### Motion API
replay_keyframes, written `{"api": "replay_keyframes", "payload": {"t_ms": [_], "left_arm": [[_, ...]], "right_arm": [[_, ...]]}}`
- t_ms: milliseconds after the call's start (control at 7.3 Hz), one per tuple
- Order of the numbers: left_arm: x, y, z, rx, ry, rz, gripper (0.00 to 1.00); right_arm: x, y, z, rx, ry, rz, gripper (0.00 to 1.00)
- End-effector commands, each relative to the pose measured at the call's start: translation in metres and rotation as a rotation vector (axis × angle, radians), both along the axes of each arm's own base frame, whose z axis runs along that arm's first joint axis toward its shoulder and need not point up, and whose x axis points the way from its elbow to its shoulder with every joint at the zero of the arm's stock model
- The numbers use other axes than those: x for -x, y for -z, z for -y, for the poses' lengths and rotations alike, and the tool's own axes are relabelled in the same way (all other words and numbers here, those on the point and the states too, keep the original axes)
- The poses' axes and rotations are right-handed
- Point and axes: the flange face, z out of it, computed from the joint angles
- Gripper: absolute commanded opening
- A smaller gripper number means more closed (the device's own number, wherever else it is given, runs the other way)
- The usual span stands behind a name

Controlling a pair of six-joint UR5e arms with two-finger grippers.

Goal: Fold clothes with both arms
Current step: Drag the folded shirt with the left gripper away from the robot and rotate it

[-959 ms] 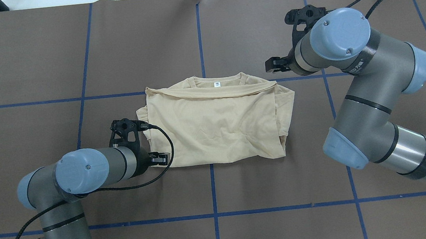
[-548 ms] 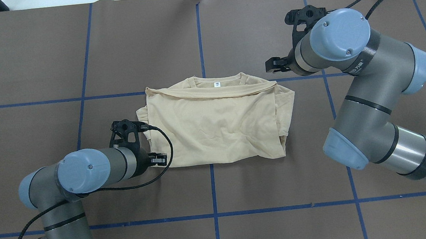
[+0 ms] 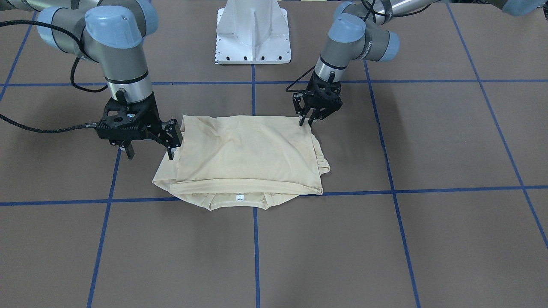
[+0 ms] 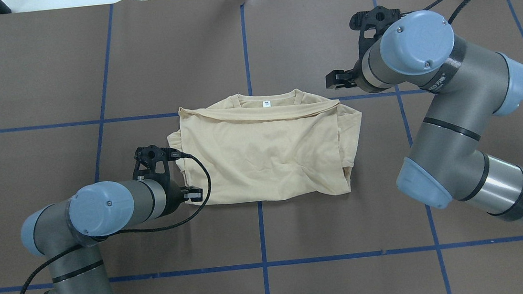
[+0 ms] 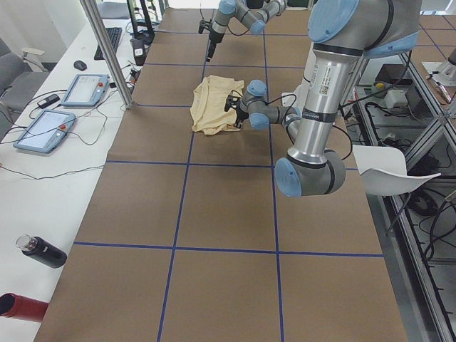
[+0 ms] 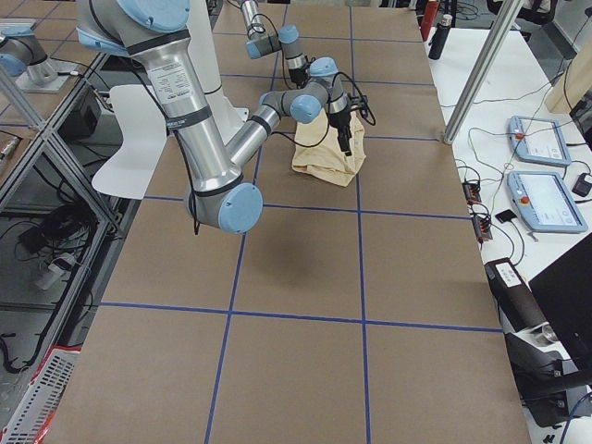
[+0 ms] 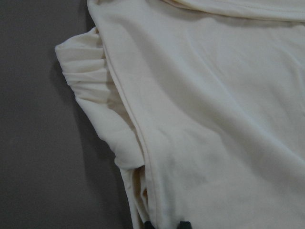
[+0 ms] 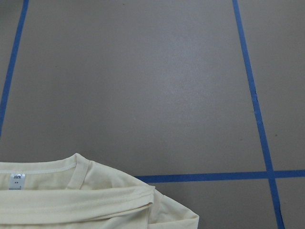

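Overhead exterior view: brown tabletop point(image 4: 301, 258), marked with a blue tape grid, is carrying the whole set-up. The white base pedestal point(image 3: 252, 34) is sitting at the robot's edge.

Right arm point(image 4: 450, 114) is reaching in from the tabletop's right side, with its wrist bending down toward the far-right corner of the garment. Left arm point(image 4: 104, 210) is coming in low from the near-left corner of the tabletop, its forearm pointing at the garment's near-left corner.

T-shirt point(image 4: 262, 156), pale cream-yellow, is lying at the middle of the tabletop. It is folded to a rough rectangle, with the collar pointing to the far edge and the folded side toward the robot. Extra layers are sticking out along both short sides.

Right gripper point(image 3: 150, 153) is hanging with its jaws spread wide, just beside the T-shirt's right edge near the collar end. No fabric is showing between the jaws, and the right wrist view is showing only the collar corner and bare tabletop.

Left gripper point(image 3: 305, 123) is standing on the T-shirt's near-left corner with its jaws drawn narrow. In the left wrist view its fingertips point(image 7: 185, 224) are showing at the bottom edge, with the folded hem lying between them.

Neck label point(image 4: 266, 103), small and white, is facing up inside the collar.
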Motion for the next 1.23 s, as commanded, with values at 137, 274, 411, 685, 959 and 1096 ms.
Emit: {"api": "replay_keyframes", "payload": {"t_ms": [137, 274, 411, 685, 959, 1096], "left_arm": [[0.052, -0.039, 0.078, -0.118, 0.049, 0.141, 0.00], [0.082, -0.061, 0.127, -0.171, 0.079, 0.223, 0.00], [0.113, -0.065, 0.190, -0.213, 0.125, 0.292, 0.00], [0.087, -0.017, 0.311, -0.212, 0.189, 0.336, 0.00], [0.074, -0.005, 0.351, -0.262, 0.217, 0.277, 0.00], [0.107, -0.006, 0.362, -0.340, 0.142, 0.246, 0.99]], "right_arm": [[0.003, -0.004, 0.000, 0.004, 0.003, -0.006, 1.00], [0.003, -0.004, 0.000, 0.004, 0.003, -0.006, 1.00], [0.005, -0.003, -0.002, 0.004, 0.005, -0.005, 1.00], [0.008, 0.001, -0.005, 0.000, 0.013, 0.002, 1.00], [0.010, 0.004, -0.008, -0.003, 0.016, 0.007, 1.00], [0.017, 0.010, -0.012, -0.005, 0.015, 0.018, 1.00]]}}
